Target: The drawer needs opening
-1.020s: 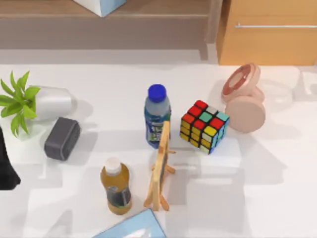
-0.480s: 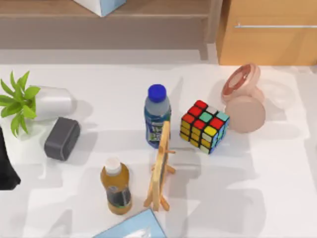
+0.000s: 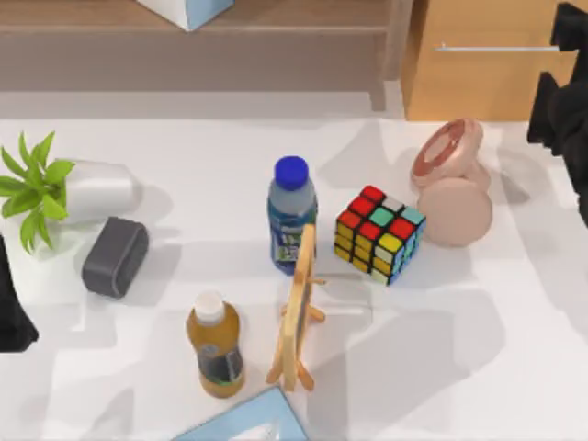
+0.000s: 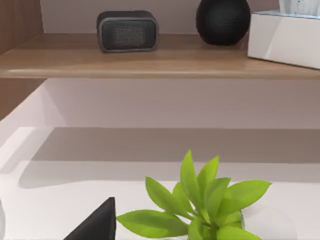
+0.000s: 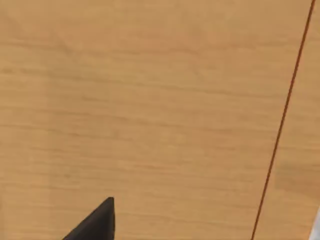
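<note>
Rendered home tabletop: wooden shelf [image 3: 193, 41], potted plant [image 3: 37, 188], bottles.

Desk count: two bottles, blue-capped [image 3: 292, 216] and white-capped [image 3: 214, 344]; one Rubik's cube [image 3: 378, 234]; one potted plant [image 3: 64, 190]; one grey speaker [image 3: 115, 256]; one wooden easel [image 3: 297, 310]; one pink mirror [image 3: 452, 181]. One drawer [image 3: 487, 69].

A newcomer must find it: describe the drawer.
Look along the table's back edge to its right end, beside the darker brown shelf. The drawer is the light orange-tan wooden front there; its thin horizontal silver bar handle sets it apart.
</note>
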### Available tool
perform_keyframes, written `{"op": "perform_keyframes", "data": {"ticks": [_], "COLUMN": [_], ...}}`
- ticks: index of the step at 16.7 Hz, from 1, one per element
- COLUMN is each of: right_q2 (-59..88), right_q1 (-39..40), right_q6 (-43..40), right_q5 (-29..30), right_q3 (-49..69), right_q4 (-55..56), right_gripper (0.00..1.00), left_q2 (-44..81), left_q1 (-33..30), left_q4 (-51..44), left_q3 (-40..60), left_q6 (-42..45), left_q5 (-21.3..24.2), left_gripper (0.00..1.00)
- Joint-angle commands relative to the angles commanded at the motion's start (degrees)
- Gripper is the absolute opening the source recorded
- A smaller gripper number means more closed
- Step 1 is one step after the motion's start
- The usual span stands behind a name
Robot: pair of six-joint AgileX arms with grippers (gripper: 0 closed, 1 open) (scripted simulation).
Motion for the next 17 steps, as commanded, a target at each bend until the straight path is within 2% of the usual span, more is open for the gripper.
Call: {"op": "perform_keyframes", "data": {"ticks": [4,9,17], "right_q2": [4.04,3.95,7.11], "right_q1": [2.14,1.87,1.43], "right_q6": [5.86,5.79,5.83], "right_q5": [2.26,2.12,1.58], "right_q3": [0.74,0.69,7.42], "right_q4": [3.30,3.08,-0.29], "right_gripper": [1.00,1.00,1.00], "left_q2": [0.00,0.00,0.00], "left_q1": [0.00,0.00,0.00], "left_q4": [0.00,0.00,0.00], "left_q3": [0.00,0.00,0.00], "left_q6": [0.00,0.00,0.00], "left_q5": [0.00,0.00,0.00], "left_gripper": [1.00,1.00,1.00]}}
